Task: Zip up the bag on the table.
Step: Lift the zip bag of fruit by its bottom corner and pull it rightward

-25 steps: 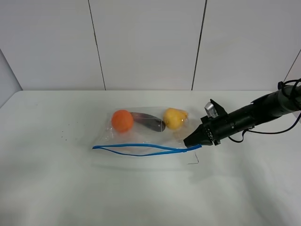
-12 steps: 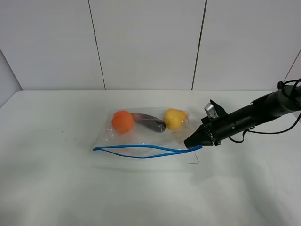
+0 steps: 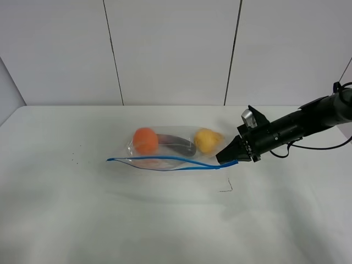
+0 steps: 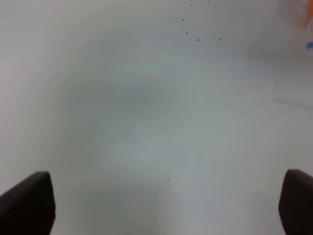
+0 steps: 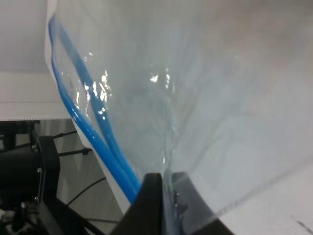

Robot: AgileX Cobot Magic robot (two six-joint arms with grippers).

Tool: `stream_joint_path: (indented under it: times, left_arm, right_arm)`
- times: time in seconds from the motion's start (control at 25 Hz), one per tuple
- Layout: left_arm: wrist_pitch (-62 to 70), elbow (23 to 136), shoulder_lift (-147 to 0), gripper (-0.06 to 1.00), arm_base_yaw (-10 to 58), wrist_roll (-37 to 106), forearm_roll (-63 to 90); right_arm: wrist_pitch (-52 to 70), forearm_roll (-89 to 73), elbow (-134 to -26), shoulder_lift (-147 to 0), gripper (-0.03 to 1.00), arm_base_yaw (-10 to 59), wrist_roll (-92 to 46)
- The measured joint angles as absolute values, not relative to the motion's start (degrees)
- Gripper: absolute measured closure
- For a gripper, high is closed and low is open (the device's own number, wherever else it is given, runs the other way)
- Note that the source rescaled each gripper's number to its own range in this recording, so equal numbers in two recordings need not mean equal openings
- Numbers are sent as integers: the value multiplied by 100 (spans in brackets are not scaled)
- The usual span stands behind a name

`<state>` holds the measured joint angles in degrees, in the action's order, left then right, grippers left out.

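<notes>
The clear bag [image 3: 170, 149] lies mid-table with an orange fruit [image 3: 145, 141], a dark purple piece [image 3: 177, 145] and a yellow fruit [image 3: 205, 140] inside. Its blue zipper strip [image 3: 165, 161] runs along the near edge. My right gripper [image 3: 224, 159] is shut on the bag's right corner at the zipper's end and holds it slightly raised. The right wrist view shows the plastic [image 5: 205, 88] and the zipper strip [image 5: 83, 117] pinched in the gripper [image 5: 166, 196]. My left gripper [image 4: 168, 200] is open over the bare table [image 4: 146, 107]; a sliver of the bag [image 4: 310, 45] shows at the frame's edge.
The white table [image 3: 110, 220] reaches well beyond the bag on all sides. A thin dark mark [image 3: 226, 187] lies just in front of the bag's right corner. Tiny dark specks [image 3: 74, 159] sit at the left. A panelled wall stands behind.
My right gripper has moved slightly up with the bag's corner. The bag has stretched out and the two zipper lips have drawn closer together.
</notes>
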<state>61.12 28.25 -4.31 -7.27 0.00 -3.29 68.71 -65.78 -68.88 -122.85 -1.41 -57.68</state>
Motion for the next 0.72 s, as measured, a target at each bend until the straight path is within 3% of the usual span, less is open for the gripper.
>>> stream_joint_path:
  times: [0.72]
  left_arm:
    - [6033, 2831, -560, 0, -727, 116, 46]
  right_arm:
    - [6894, -6436, -6888, -11433, 97, -141, -5325]
